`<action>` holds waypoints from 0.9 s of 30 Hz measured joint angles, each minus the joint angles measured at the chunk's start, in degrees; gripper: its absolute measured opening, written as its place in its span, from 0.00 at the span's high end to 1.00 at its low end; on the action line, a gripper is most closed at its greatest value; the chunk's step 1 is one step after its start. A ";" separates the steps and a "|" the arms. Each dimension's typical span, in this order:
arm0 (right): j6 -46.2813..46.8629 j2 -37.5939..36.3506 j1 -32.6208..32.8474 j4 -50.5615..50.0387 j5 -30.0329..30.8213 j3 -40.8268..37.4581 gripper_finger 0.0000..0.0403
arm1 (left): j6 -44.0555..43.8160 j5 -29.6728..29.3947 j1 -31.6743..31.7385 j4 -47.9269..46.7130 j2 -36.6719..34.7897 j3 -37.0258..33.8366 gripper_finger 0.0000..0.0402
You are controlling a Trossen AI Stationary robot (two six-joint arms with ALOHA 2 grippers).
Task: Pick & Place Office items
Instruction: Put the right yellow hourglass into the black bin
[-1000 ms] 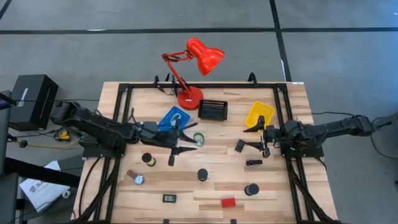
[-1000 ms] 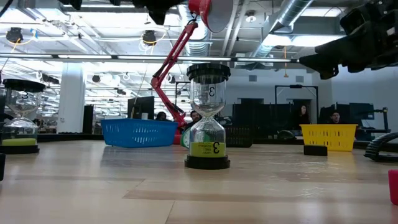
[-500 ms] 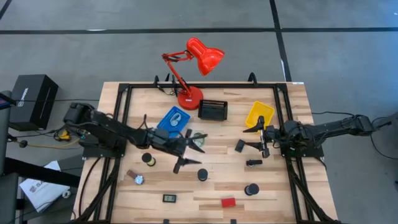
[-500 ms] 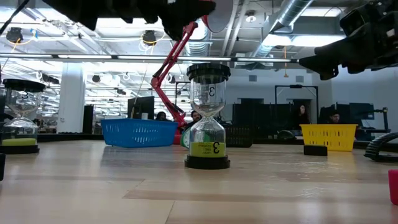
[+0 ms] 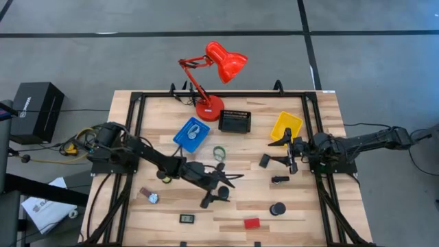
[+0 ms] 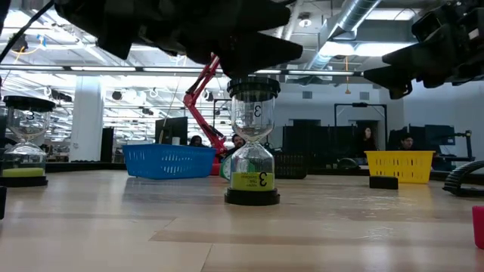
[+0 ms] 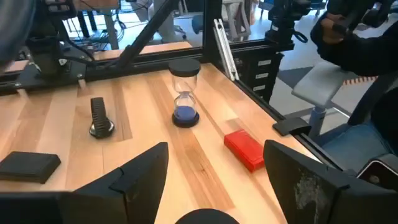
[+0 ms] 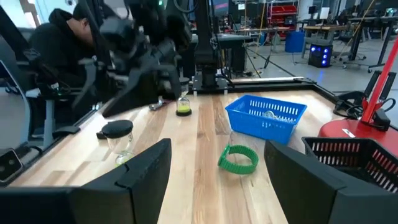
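High view shows the left gripper [image 5: 218, 189] reached far out over the middle of the table, fingers spread wide and holding nothing, straddling a black-capped sand timer [image 5: 223, 193] that stands directly beneath it. That wide spread looks like the set-up for closing on the timer from above; this is a judgement, not something visible. In the low view the same timer [image 6: 252, 143] stands upright with green sand in it and a yellow-green band marked "3", a second "3" showing through the upper glass.

Just beyond the fingers in the left wrist view stand a blue-sand timer [image 7: 185, 93] and, beside it, a red block [image 7: 244, 149]. Farther out and behind the gripper sit a green tape roll [image 5: 219, 153] and the blue bin [image 5: 191, 133]. A black bin [image 5: 234, 121] and a yellow bin [image 5: 285, 126] lie well apart.

The right gripper [image 5: 285, 151] waits near the yellow bin, fingers wide, empty.
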 joint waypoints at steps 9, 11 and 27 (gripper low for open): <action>0.19 0.00 0.04 -0.08 -0.07 0.00 0.38 | -0.16 -5.27 0.22 -4.53 0.32 0.01 0.35; 0.18 0.00 0.04 -0.25 -0.08 0.00 0.38 | -1.91 -4.02 0.01 -4.95 0.32 0.03 0.35; 0.03 0.00 0.04 -0.39 -0.11 0.00 0.38 | -4.48 -3.95 -0.11 -10.85 0.32 0.03 0.36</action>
